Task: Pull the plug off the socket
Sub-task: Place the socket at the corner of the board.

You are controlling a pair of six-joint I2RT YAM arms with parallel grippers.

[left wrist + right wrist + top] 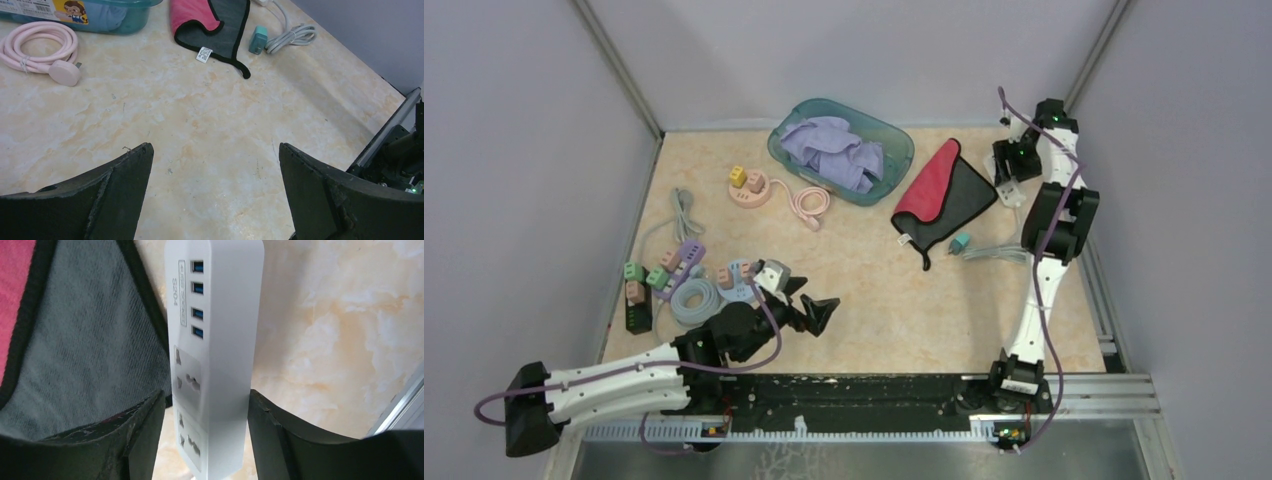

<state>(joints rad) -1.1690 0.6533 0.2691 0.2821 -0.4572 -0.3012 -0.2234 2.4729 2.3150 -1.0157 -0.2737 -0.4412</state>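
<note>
Lying flat on the table (874, 270), one small teal plug (258, 39) is out of the white power strip (215, 340) and apart from it. The plug sits just beside the edge of one red and grey cloth (944, 195). One grey cord (295, 36) runs from the plug and is folded in loops.

The power strip shows four little blue holes in a row and two big sockets. Both sockets are empty.

The right gripper (207, 400) has one finger on each side of the strip. The fingers are very close to its sides, but I cannot tell if they squeeze it or only stand next to it.

The left gripper (215, 150) hangs well above the table near the front. Its two fingers are wide apart and hold nothing.

Farther back there is one teal tub (904, 150) with purple cloth inside. One pink cord (37, 42) lies coiled up near it.
</note>
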